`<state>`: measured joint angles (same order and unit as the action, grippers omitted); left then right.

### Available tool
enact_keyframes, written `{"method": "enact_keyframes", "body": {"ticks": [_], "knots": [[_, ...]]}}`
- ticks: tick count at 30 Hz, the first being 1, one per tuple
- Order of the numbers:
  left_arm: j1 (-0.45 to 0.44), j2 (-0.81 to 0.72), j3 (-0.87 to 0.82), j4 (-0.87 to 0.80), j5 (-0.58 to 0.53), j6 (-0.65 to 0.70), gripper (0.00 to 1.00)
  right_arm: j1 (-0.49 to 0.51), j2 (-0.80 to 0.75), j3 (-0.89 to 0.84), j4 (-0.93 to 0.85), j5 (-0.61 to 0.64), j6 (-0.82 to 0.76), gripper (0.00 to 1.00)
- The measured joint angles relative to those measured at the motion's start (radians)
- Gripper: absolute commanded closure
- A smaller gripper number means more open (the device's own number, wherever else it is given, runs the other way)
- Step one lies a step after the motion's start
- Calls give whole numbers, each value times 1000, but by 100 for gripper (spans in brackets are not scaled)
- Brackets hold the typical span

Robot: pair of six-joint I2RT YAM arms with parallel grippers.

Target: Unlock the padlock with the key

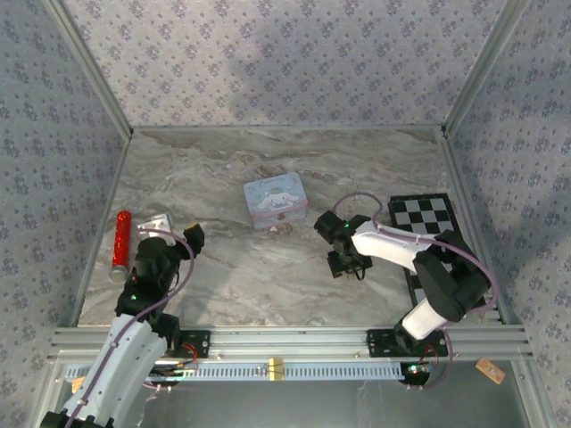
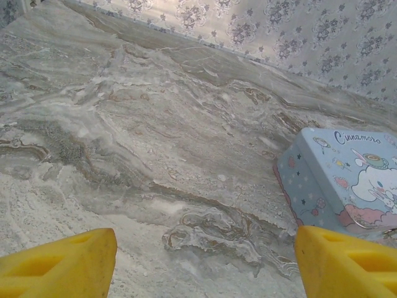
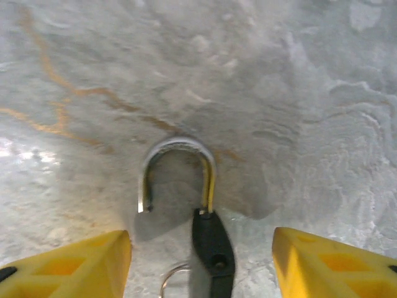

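Note:
In the right wrist view the padlock's silver shackle (image 3: pixel 177 164) lies on the marble, its left end free and its right leg running into a black piece (image 3: pixel 213 248). That piece is the padlock's body, with a wire ring (image 3: pixel 169 280) beside it. The lock's black body is seen edge-on. My right gripper (image 3: pixel 201 264) is open, its yellow fingers (image 3: pixel 74 264) apart on either side and touching neither. From the top view the right gripper (image 1: pixel 348 261) hangs low over that spot. My left gripper (image 2: pixel 205 267) is open over bare marble and holds nothing.
A pastel cartoon tin (image 1: pixel 275 200) sits mid-table, right of the left gripper (image 1: pixel 178 234); it also shows in the left wrist view (image 2: pixel 347 180). A red glittery tube (image 1: pixel 120 241) lies at the left wall. A black-and-white checkerboard (image 1: pixel 426 221) lies at the right wall.

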<state>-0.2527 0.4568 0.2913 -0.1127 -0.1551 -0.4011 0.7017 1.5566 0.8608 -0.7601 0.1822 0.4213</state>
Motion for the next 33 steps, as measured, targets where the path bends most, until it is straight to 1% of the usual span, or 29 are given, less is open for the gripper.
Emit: {"method": "enact_keyframes", "body": {"ticks": [2, 4, 8, 16, 19, 22, 23, 25, 26, 30, 33], "knots": [[2, 0, 0, 0, 0, 0, 24, 2, -18, 0, 5, -13, -3, 24], [4, 0, 0, 0, 0, 0, 24, 1, -37, 0, 6, -19, -4, 15], [4, 4, 0, 0, -3, 0, 23, 1, -74, 0, 7, -31, -8, 1], [12, 38, 0, 1, -3, -1, 21, -17, -172, 0, 2, -40, -16, 1], [16, 56, 0, 1, -4, -3, 20, -28, -249, 2, 0, -38, -34, 1], [19, 78, 3, 1, -20, -7, 20, -56, -360, 6, 14, -16, -59, 1], [23, 92, 8, 2, -27, -7, 19, -72, -401, 6, 25, -7, -69, 1], [29, 124, 18, 3, -53, -8, 10, -120, -480, 0, 66, 9, -85, 1], [31, 142, 26, 5, -73, -9, 1, -152, -523, -9, 98, 20, -94, 1], [31, 200, 42, 26, -180, -14, 0, -277, -645, -98, 255, 76, -120, 1], [31, 229, 43, 61, -264, -7, 0, -362, -681, -196, 400, 129, -153, 1]]}}
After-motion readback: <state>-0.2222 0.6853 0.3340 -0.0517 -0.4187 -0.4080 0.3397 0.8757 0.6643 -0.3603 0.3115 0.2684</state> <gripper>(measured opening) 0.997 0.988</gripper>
